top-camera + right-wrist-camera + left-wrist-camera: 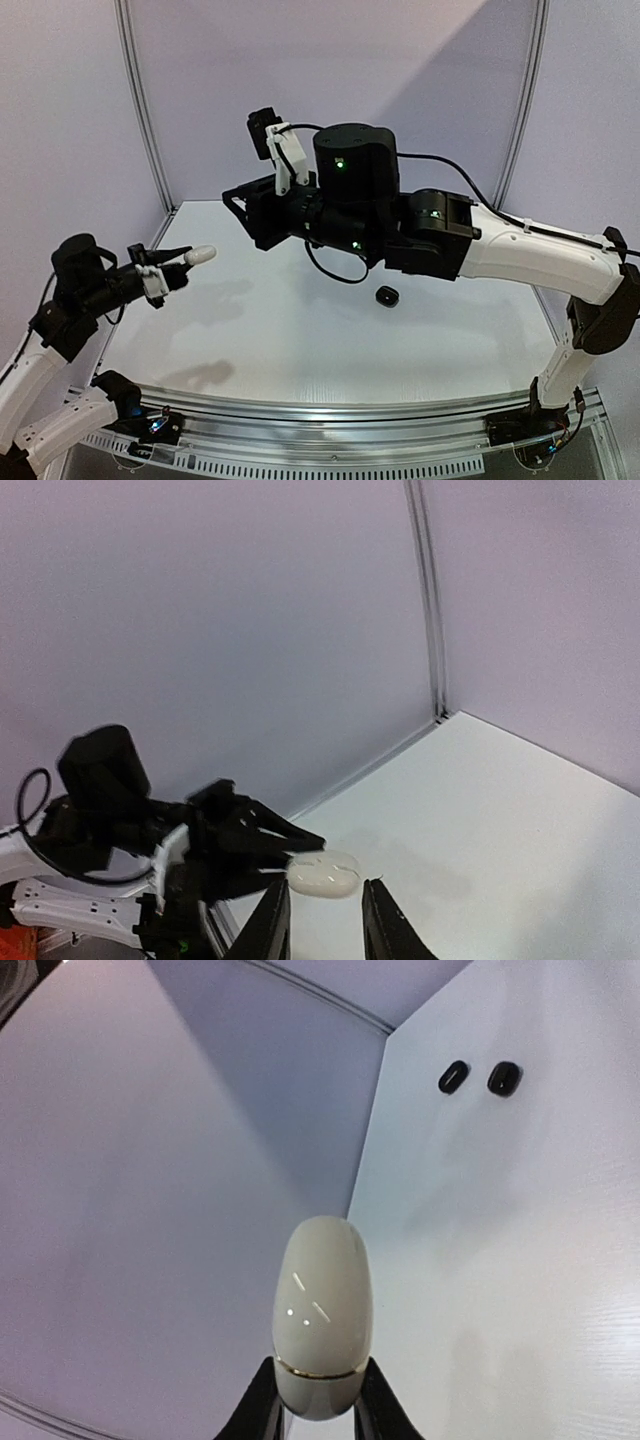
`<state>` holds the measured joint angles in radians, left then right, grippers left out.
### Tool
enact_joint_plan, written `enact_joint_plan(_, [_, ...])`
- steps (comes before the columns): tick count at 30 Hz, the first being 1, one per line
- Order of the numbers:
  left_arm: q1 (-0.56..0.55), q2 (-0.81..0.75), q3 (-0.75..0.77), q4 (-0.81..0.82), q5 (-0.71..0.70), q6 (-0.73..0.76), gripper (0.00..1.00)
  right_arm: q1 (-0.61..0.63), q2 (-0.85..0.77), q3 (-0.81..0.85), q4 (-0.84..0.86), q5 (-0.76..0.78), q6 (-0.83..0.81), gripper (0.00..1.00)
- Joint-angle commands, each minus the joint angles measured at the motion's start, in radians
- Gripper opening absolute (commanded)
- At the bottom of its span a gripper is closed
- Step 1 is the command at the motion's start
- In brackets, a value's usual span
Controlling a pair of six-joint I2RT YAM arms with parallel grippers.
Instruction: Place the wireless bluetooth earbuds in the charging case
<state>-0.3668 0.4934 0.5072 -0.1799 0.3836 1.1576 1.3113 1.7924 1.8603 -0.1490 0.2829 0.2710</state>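
White table point(300, 340); left pincer point(318, 1385) grips white charging case point(322, 1305) aloft.

White table point(300, 340), 2 small blk items point(453, 1076) on it

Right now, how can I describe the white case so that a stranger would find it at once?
At the left side of the table, the left gripper reaches in. The white case sits between its fingers. It alone is a pale, glossy oval with a thin gold seam; the two small black pieces lie on the table.
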Motion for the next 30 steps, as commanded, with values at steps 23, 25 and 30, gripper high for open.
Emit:
enact_joint_plan(23, [0.006, 1.332, 0.694, -0.334, 0.68, -1.503, 0.0, -0.302, -0.457, -0.809, -0.503, 0.218, 0.698, 0.99])
enact_joint_plan(25, [0.015, 1.399, 0.696, -0.31, 0.706, -1.54, 0.0, -0.304, -0.458, -0.823, -0.521, 0.214, 0.711, 0.99])
enact_joint_plan(30, [0.02, 1.553, 0.74, -0.203, 0.731, -1.64, 0.0, -0.304, -0.441, -0.834, -0.549, 0.178, 0.733, 0.99])
